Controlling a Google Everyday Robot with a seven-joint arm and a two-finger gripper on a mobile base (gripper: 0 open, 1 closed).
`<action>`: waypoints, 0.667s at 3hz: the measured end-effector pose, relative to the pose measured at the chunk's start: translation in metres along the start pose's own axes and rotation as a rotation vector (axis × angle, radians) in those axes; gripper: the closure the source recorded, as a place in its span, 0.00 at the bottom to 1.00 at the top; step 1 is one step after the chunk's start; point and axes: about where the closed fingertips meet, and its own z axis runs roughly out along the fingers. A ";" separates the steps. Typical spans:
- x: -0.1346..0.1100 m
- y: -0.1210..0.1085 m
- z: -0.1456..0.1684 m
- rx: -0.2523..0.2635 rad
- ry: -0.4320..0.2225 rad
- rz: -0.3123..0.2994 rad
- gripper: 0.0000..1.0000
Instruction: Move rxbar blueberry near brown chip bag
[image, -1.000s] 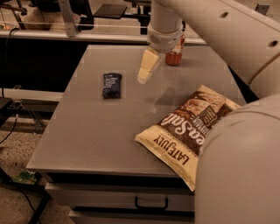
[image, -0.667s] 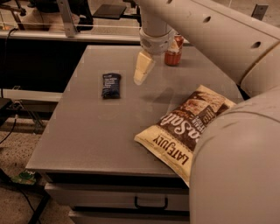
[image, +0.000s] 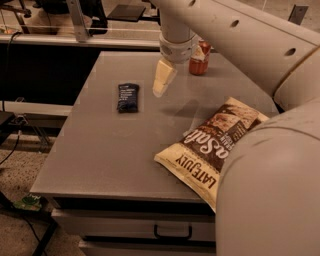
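The rxbar blueberry (image: 128, 97), a small dark navy bar, lies flat on the left part of the grey table (image: 110, 150). The brown chip bag (image: 212, 145) lies at the right front of the table, partly hidden by my arm. My gripper (image: 162, 80) hangs above the table's middle back, a little to the right of the bar and apart from it, holding nothing.
A red soda can (image: 199, 59) stands at the back of the table, right behind the gripper. My large pale arm covers the right and lower right of the view. A drawer handle (image: 172, 233) shows below the table's front edge. Dark furniture stands behind.
The gripper has moved left, away from the soda can and closer to the bar. The bar and the bag have not moved.
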 end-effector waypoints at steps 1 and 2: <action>-0.019 0.010 0.006 0.007 0.004 0.044 0.00; -0.060 0.040 0.019 0.020 0.019 0.150 0.00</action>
